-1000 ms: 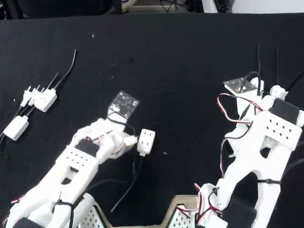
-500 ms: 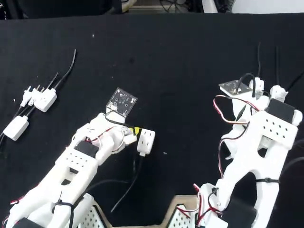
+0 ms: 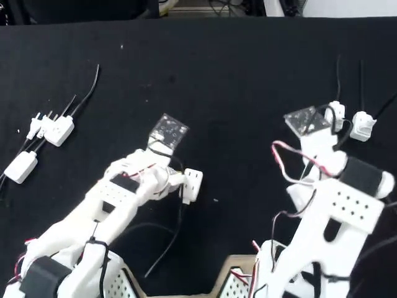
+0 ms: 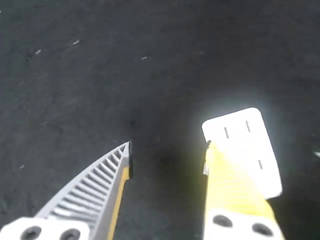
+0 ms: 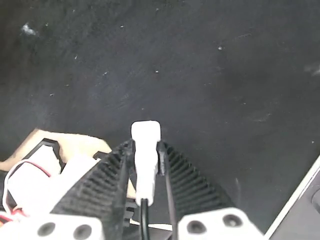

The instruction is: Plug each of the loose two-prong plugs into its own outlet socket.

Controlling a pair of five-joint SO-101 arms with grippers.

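Last second: left arm in, right arm back.

High view: left arm has crept toward 1 o'clock, its wrist board riding along. The left gripper now crowds the 9 o'clock edge of the outlet block, which looks turned a touch narrower. Right arm, with a plug pinched in the right gripper, has pulled back toward 7 o'clock. Its wrist board has tipped from nearly flat to a diamond angle. The retreat bares the tabletop around the far-right outlet block: earlier tucked against the arm, it now sits apart at the arm's 1 o'clock.
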